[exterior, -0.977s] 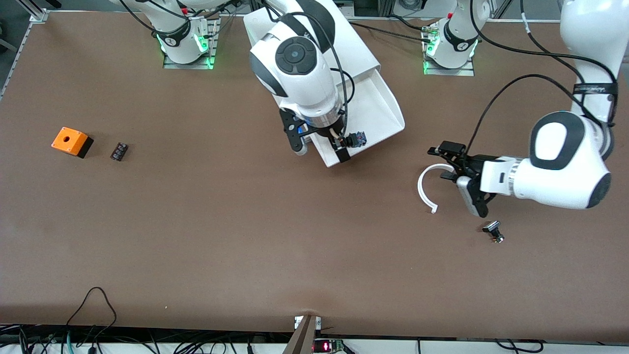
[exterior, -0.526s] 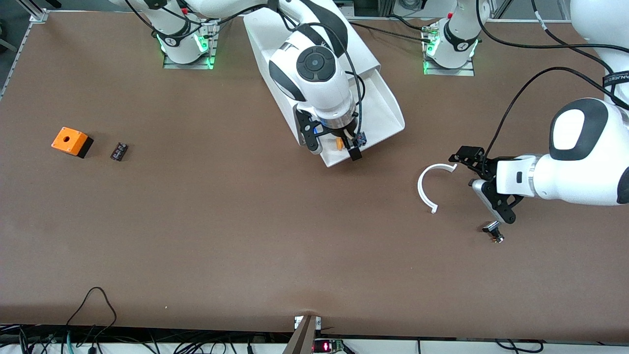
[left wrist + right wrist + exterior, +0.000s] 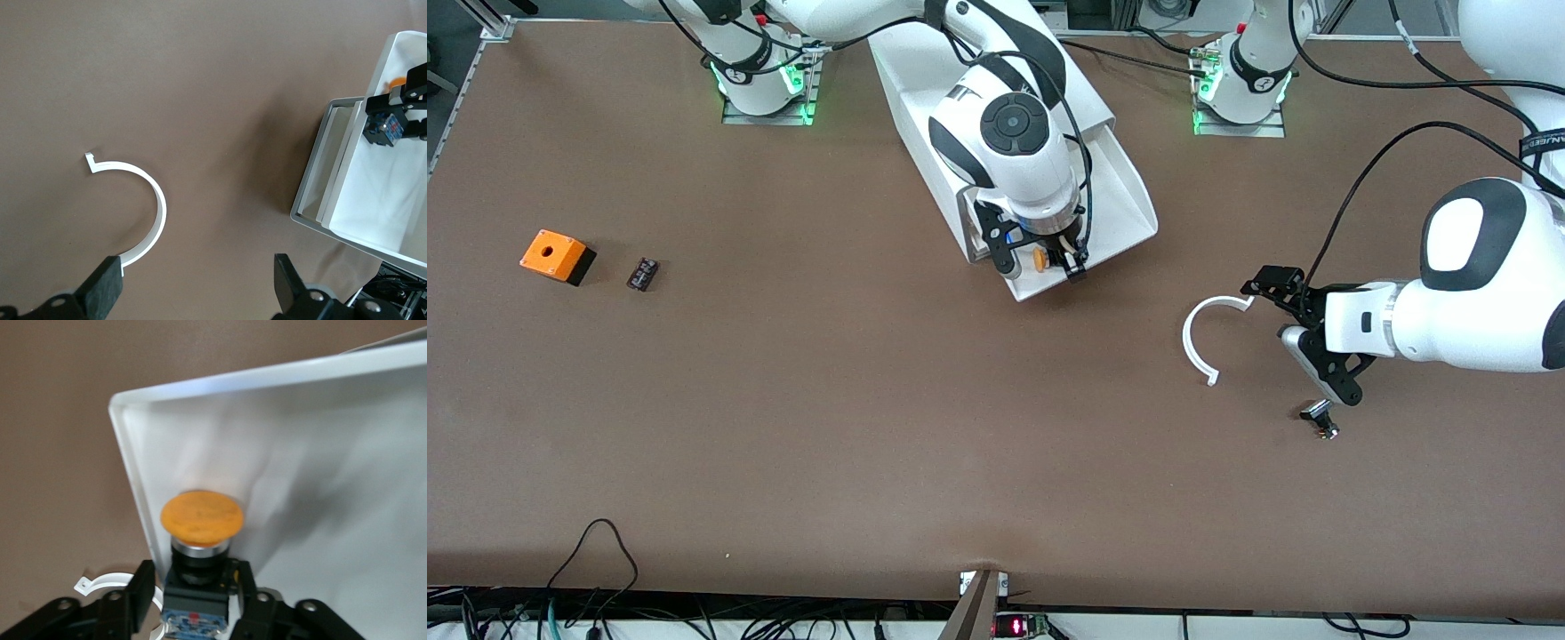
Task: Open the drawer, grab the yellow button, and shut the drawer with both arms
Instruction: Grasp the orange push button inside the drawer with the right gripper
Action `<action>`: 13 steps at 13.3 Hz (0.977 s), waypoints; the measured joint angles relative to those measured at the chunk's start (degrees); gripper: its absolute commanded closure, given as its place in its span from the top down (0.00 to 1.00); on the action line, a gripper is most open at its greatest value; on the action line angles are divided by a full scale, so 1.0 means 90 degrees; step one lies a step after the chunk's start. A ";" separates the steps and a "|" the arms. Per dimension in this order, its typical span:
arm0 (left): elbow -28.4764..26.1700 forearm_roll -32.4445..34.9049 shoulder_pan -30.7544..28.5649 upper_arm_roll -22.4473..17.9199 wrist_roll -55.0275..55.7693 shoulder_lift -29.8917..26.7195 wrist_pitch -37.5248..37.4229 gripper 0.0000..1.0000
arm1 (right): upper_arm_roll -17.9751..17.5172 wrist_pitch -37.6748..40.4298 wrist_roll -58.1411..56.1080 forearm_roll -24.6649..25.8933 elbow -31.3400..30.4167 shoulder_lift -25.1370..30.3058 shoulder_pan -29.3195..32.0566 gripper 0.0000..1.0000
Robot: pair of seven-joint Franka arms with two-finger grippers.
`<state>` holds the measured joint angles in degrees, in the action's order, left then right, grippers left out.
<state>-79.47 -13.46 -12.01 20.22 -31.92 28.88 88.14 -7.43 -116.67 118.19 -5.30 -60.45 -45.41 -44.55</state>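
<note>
The drawer [image 3: 1129, 213] is pulled out of the white cabinet [image 3: 911, 80] as a shallow white tray [image 3: 300, 453]. The button [image 3: 1040, 259] has an orange cap [image 3: 202, 517] and a black body with a blue bit. It is at the tray's front corner, with my right gripper [image 3: 1039, 261] closing on its body [image 3: 193, 593]. My left gripper [image 3: 1301, 336] waits open and empty over bare table [image 3: 198, 287], toward the left arm's end. The left wrist view shows the tray [image 3: 373, 200] and the button [image 3: 385, 127] farther off.
A white open ring [image 3: 1193, 342] lies beside my left gripper. A small black and silver part [image 3: 1320, 418] lies nearer the camera. An orange box with a hole [image 3: 557, 256] and a small black part [image 3: 642, 273] sit toward the right arm's end.
My right gripper shifted over the tray's front corner and began closing on the button. The left arm drew back toward its own end of the table, then held still.
</note>
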 measured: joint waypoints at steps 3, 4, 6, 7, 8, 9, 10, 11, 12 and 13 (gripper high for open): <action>0.0000 0.0000 0.0001 0.0000 0.0001 0.0004 -0.0001 1.00 | 0.0001 0.0046 -0.0087 0.0000 0.0021 0.0000 0.0008 0.03; 0.0000 0.0000 0.0002 0.0000 0.0002 0.0007 -0.0003 1.00 | 0.0001 0.0053 -0.0088 0.0000 0.0024 0.0000 0.0012 0.03; 0.0000 0.0000 0.0003 0.0000 0.0003 0.0014 -0.0006 1.00 | 0.0001 0.0080 -0.0088 -0.0029 0.0042 0.0004 0.0058 0.03; 0.0000 0.0000 0.0006 0.0000 0.0004 0.0018 -0.0009 1.00 | 0.0001 0.0114 -0.0088 -0.0124 0.0062 0.0014 0.0109 0.03; 0.0000 0.0000 0.0011 0.0000 0.0005 0.0022 -0.0011 1.00 | 0.0000 0.0202 -0.0088 -0.0235 0.0113 0.0021 0.0173 0.03; 0.0000 0.0000 0.0015 0.0000 0.0006 0.0027 -0.0013 1.00 | -0.0001 0.0338 -0.0088 -0.0334 0.0191 0.0023 0.0237 0.03; 0.0000 0.0000 0.0021 0.0000 0.0006 0.0031 -0.0014 1.00 | -0.0001 0.0457 -0.0088 -0.0414 0.0234 0.0023 0.0293 0.03; 0.0000 0.0000 0.0027 0.0000 0.0007 0.0035 -0.0014 1.00 | -0.0005 0.0513 -0.0088 -0.0494 0.0244 0.0022 0.0345 0.04; 0.0000 0.0000 0.0035 0.0000 0.0012 0.0035 -0.0015 1.00 | -0.0009 0.0537 -0.0091 -0.0551 0.0248 0.0022 0.0375 0.04; 0.0000 0.0000 0.0040 0.0000 0.0026 0.0037 -0.0015 1.00 | -0.0011 0.0542 -0.0092 -0.0562 0.0251 0.0022 0.0378 0.04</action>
<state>-79.47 -13.46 -11.65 20.22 -31.69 29.22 88.01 -7.52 -111.79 117.36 -10.35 -58.19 -45.21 -41.15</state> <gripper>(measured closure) 0.000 0.573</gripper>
